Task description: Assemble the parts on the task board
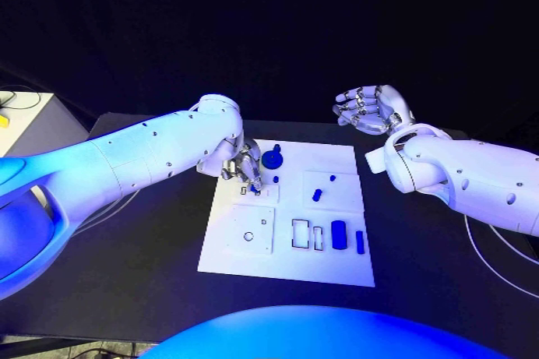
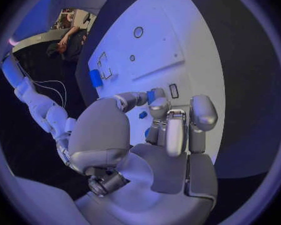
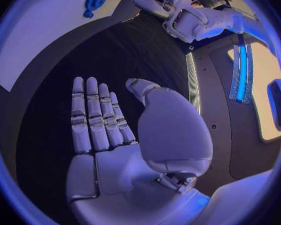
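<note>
Left hand (image 1: 238, 166) is pinching a small blue part (image 2: 151, 95) over the task board (image 1: 337, 269), risking a fumble or jam if misaligned, while right hand (image 1: 371, 108) is hovering relaxed, holding nothing.

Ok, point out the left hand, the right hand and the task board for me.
left hand (image 1: 238, 169), head view, on its fingers over the board.
right hand (image 1: 368, 110), head view, on its palm.
task board (image 1: 281, 262), head view, on a bare near part.
</note>
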Controlling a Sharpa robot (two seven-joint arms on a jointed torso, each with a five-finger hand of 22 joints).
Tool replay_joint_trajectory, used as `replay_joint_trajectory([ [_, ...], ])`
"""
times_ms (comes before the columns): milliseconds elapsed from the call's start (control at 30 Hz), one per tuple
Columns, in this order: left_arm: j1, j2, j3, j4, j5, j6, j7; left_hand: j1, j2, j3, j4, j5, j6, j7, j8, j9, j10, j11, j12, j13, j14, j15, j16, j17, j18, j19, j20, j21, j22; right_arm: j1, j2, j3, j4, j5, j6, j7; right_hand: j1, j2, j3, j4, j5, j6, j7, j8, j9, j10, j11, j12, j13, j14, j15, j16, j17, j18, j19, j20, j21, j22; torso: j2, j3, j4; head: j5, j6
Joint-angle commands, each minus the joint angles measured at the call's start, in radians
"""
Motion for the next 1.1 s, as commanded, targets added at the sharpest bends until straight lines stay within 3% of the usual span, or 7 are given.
replay_joint_trajectory([
  [33, -0.002, 0.0, 0.0, 0.004, 0.007, 0.02, -0.001, 0.0, 0.012, 0.181, -0.186, 0.004, 0.015, -0.008, 0.006, 0.002, 0.005, -0.003, 0.006, 0.001, 0.088, 0.001, 0.005, 0.209, -0.014, 0.009, 0.0, 0.004, 0.0, -0.001, 0.0, 0.0, 0.0, 0.001, 0.012, 0.01, -0.009, 0.0, -0.002, -0.005, 0.005, -0.01, 0.021, -0.007, -0.001, 0.0, 0.006, -0.006, -0.001, -0.001, 0.003, -0.006, -0.001, 0.005, -0.008, -0.001, -0.002, -0.001, 0.001, -0.0006, 0.0004, 0.0, 0.0],
  [1100, -0.008, -0.001, -0.001, 0.005, 0.0, 0.037, -0.003, -0.003, 0.013, 0.18, -0.188, 0.006, 0.016, -0.009, 0.006, 0.003, 0.007, -0.003, 0.007, 0.001, 0.089, 0.001, 0.006, 0.209, -0.014, 0.008, -0.001, 0.004, 0.0, -0.002, -0.001, 0.0, 0.0, 0.002, 0.013, 0.01, -0.01, 0.001, -0.003, -0.007, 0.009, -0.01, 0.022, -0.009, -0.002, 0.0, 0.006, -0.007, -0.005, -0.001, 0.004, -0.009, -0.004, 0.006, -0.009, 0.0, -0.002, -0.006, 0.0, -0.0002, 0.0005, 0.002, 0.0],
])
